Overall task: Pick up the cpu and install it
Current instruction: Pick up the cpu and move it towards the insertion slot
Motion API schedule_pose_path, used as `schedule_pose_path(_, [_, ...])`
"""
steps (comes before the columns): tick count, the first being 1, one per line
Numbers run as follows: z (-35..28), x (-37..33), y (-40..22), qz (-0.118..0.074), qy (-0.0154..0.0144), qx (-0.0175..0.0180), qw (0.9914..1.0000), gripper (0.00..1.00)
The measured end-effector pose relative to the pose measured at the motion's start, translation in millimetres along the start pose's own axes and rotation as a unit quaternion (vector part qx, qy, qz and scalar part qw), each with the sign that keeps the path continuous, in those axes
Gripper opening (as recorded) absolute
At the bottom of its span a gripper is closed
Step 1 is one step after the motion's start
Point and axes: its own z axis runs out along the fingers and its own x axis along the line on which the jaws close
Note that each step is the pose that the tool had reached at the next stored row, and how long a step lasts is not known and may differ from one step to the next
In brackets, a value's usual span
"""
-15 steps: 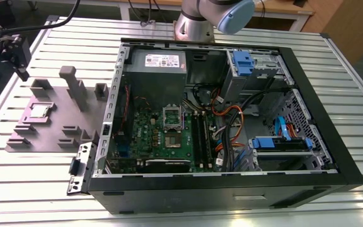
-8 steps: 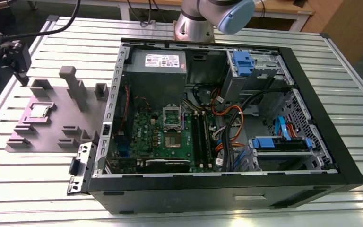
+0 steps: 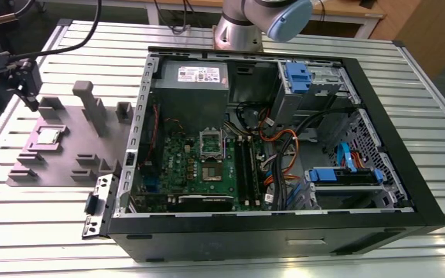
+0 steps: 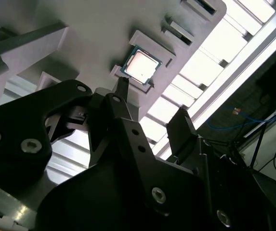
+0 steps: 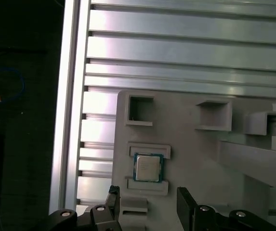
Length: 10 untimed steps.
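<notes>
- Hanging near the grey holder, our jaws are part open and hold nothing.
- We see the cpu lying flat in that holder on the bench, at the exterior view's left, apart from the jaws.

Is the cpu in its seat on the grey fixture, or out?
In. The cpu lies flat between two ledges of the grey fixture; the open tool hangs apart from it.

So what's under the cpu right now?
The cpu lies flat in a shallow seat of the grey fixture, between two raised ledges. The seat's floor beneath it is hidden.
</notes>
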Motion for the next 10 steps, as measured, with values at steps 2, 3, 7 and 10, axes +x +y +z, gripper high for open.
schedule_pose_path(2, [1.1, 0.0, -0.1, 0.0, 0.0001, 0.0001, 1.0, 0.59])
schedule_pose_path(3, [1.1, 0.0, -0.1, 0.0, 0.0002, 0.0001, 1.0, 0.59])
schedule_pose_path(7, [4.1, 0.0, -0.2, 0.0, 0.0, 0.0001, 1.0, 0.59])
schedule_pose_path(10, [4.5, 0.0, -0.2, 0.0, 0.0, 0.0001, 1.0, 0.59])
